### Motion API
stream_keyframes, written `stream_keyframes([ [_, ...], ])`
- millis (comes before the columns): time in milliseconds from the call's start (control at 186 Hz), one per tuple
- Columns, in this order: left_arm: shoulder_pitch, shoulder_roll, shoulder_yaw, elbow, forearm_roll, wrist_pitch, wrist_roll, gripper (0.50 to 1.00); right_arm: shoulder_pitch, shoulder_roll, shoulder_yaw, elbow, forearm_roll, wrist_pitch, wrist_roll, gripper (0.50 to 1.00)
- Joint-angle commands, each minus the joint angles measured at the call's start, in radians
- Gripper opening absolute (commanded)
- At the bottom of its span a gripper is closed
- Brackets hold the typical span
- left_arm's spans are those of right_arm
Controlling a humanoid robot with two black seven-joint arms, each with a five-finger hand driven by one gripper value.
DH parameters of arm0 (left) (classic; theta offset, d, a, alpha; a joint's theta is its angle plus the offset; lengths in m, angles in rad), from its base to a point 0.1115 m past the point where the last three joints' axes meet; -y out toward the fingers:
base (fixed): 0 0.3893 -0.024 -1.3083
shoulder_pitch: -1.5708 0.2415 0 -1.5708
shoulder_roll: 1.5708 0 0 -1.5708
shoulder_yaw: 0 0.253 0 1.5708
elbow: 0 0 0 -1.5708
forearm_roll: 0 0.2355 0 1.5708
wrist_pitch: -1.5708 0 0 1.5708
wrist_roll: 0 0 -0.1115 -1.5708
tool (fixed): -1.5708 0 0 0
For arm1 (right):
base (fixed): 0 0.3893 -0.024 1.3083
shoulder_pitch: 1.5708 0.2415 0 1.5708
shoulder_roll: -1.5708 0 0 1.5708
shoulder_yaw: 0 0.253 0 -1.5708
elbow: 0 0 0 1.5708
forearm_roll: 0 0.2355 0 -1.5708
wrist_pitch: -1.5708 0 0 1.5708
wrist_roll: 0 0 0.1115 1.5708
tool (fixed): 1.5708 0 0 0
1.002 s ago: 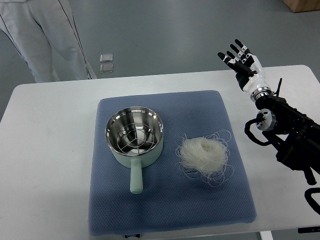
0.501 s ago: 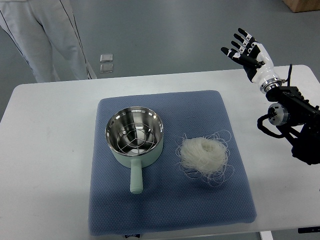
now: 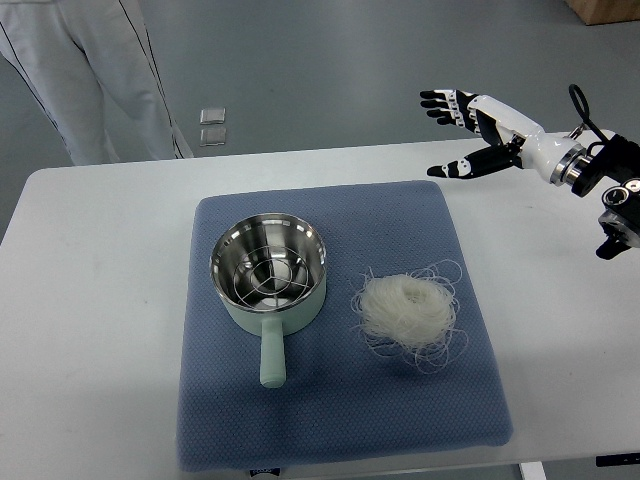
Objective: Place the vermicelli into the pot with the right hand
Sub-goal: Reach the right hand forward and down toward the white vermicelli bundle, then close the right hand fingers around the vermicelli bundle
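Vermicelli [image 3: 407, 307] is what this whole job turns on, and it is far from the biggest thing on show, so take the scene from the big pieces down. The white worktop [image 3: 100, 260] carries a blue mat [image 3: 330, 420] that covers most of its middle. On the mat's left half stands the pale green pot [image 3: 268, 272], steel-lined with a wire rack inside, its handle pointing toward the robot's side. Just to the right of the pot, on the same mat, lies the vermicelli: a loose white nest with stray strands curling out around it, near the pot but not touching it. A person in light trousers [image 3: 90, 70] stands beyond the pot's far left, off the worktop.

The right hand [image 3: 478, 130] hangs in the air past the pot's far right, over the back edge of the worktop, fingers spread wide and holding nothing. It is well apart from the nest, beyond it and to its right.

To do the reach well, I'd say the hand should come down over the nest's dense centre and close around the bulk, not the loose fringe, since those strands look likely to slip or trail over the pot rim.
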Motion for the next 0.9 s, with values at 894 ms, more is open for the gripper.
stream_keyframes([
  [894,0.0,0.0,0.0,0.0,0.0,0.0,0.0,1.0,-0.114,-0.127,-0.106,0.293,-0.45,0.106,0.047,0.921],
])
